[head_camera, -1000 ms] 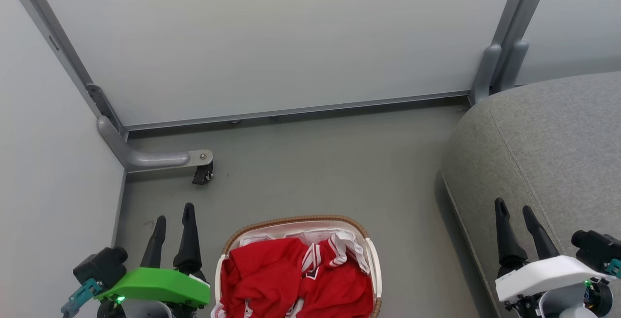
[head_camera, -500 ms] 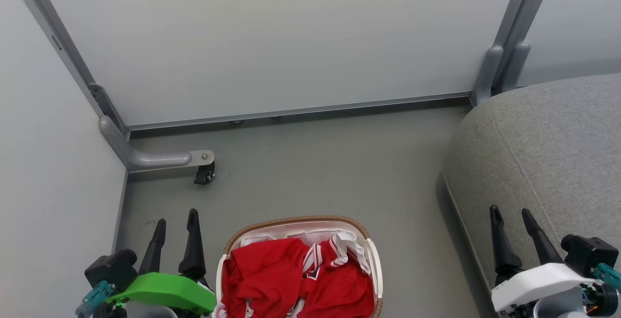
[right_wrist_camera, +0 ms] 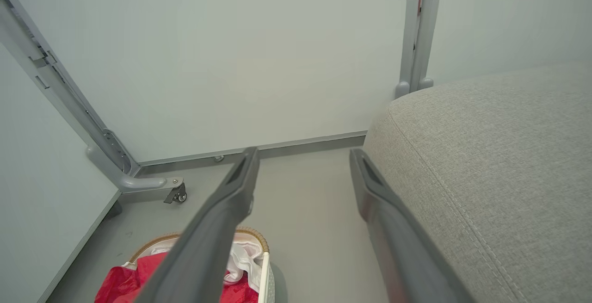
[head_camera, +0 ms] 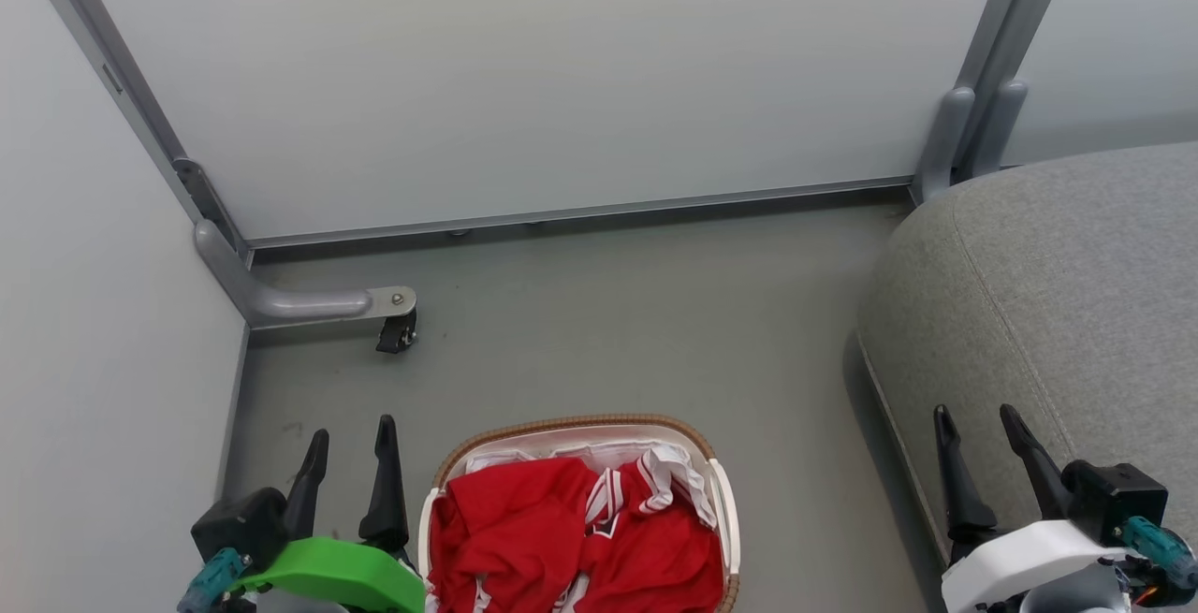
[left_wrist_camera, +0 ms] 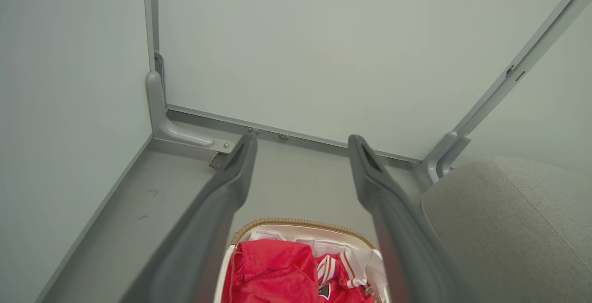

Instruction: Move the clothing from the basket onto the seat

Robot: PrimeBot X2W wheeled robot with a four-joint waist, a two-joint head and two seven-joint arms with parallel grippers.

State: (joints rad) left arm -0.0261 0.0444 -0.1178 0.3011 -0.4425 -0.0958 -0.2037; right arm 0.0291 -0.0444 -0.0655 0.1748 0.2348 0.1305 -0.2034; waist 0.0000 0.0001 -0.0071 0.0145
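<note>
**Clothing all in basket; both tools wide and empty**

Head view: the basket (head_camera: 573,425) sits on the grey floor (head_camera: 636,313) at bottom centre. Its brown woven rim curves round the far side, and the near part is cut off by the frame edge. The clothing (head_camera: 552,538) lies inside it as a crumpled red heap filling most of the basket. White-striped trim is bunched toward the right rear, and a strip of white liner (head_camera: 562,452) shows along the far wall. L wrist view picks up a small black-and-white mark (left_wrist_camera: 325,290) on the red fabric near the frame bottom.

The seat (head_camera: 1058,295) is at right, apart from the basket w/ a band of floor btwn them. It has a grey woven top and a rounded edge, w/ a stitched seam running down it.

L tool (head_camera: 351,428): lower left, just beside the basket's left side, over the floor. Fingers point up the view, spread wide, nothing btwn them. Green cover at its base.

R tool (head_camera: 973,412): lower right, at the seat's front edge. Fingers also wide apart and empty, white cover at its base. Can't tell if it touches the seat fabric.

Surroundings: pale wall panels (head_camera: 524,80) close off the back and left. A grey bracket (head_camera: 299,302) w/ a small caster (head_camera: 393,337) sticks out from the left corner onto the floor. A grey post (head_camera: 973,117) stands at the rear right, just behind the seat's corner.
</note>
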